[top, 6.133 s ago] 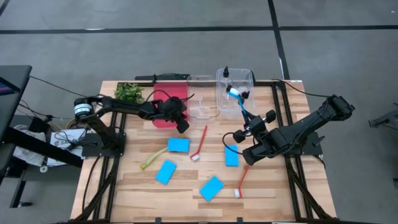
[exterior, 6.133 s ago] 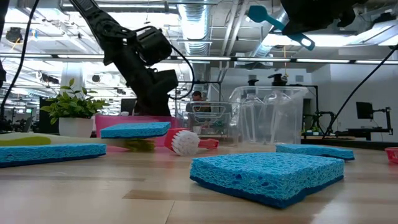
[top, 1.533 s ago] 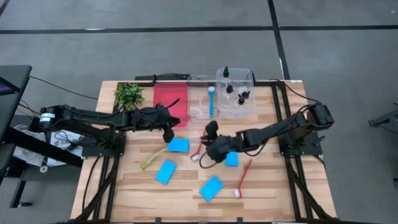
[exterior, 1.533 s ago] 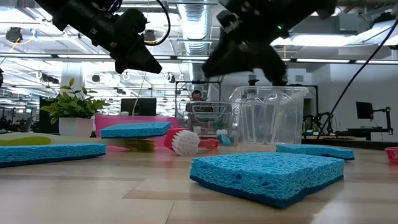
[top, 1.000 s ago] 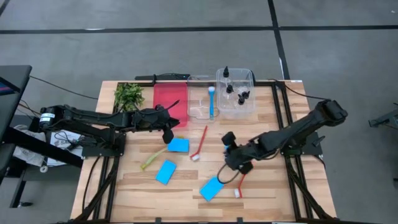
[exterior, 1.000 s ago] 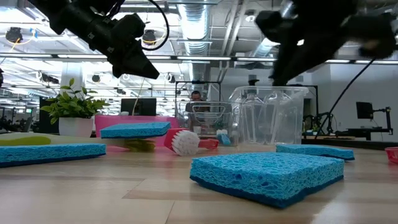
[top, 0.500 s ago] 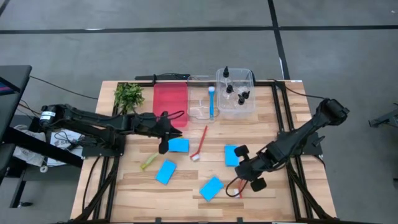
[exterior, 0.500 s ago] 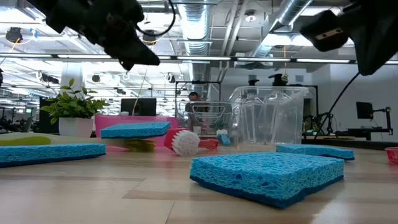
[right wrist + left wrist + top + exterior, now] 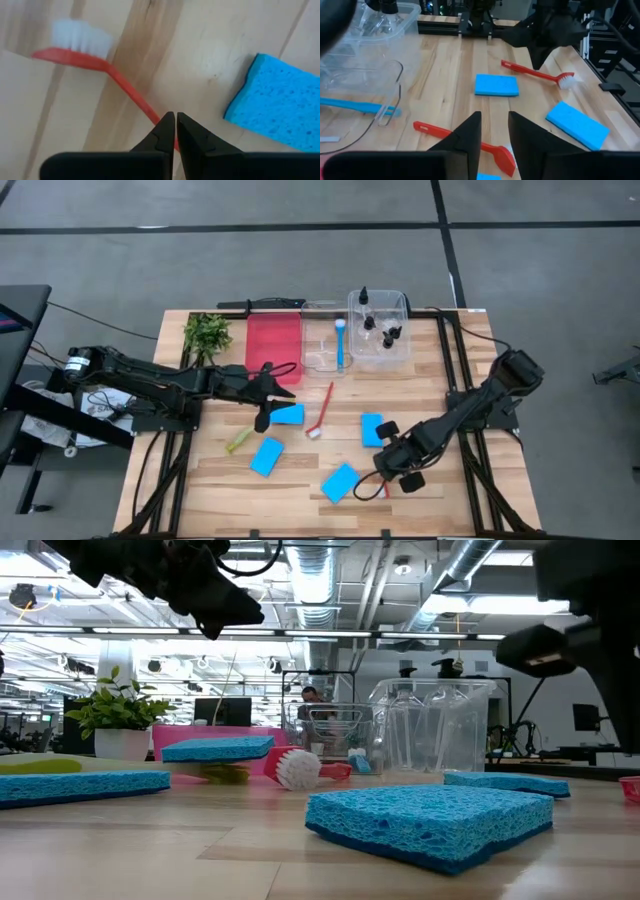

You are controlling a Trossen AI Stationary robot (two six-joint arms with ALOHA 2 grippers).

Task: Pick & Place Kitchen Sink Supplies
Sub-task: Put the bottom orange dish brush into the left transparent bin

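Grippers over two red brushes

The right gripper (image 9: 175, 131), fingers nearly closed, sits over a red brush (image 9: 107, 67) beside a blue sponge (image 9: 272, 102) near the table's front. The left gripper (image 9: 493, 131), narrowly parted, hovers above another red brush (image 9: 465, 141).

Your high view looks straight down on the whole surface (image 9: 300, 480) and both arms; your low view sits at surface level, facing the room, close to a blue sponge (image 9: 430, 822); your left wrist view looks across the boards; your right wrist view hangs close over a red brush (image 9: 95, 62), which the left wrist view (image 9: 540, 74) also shows.
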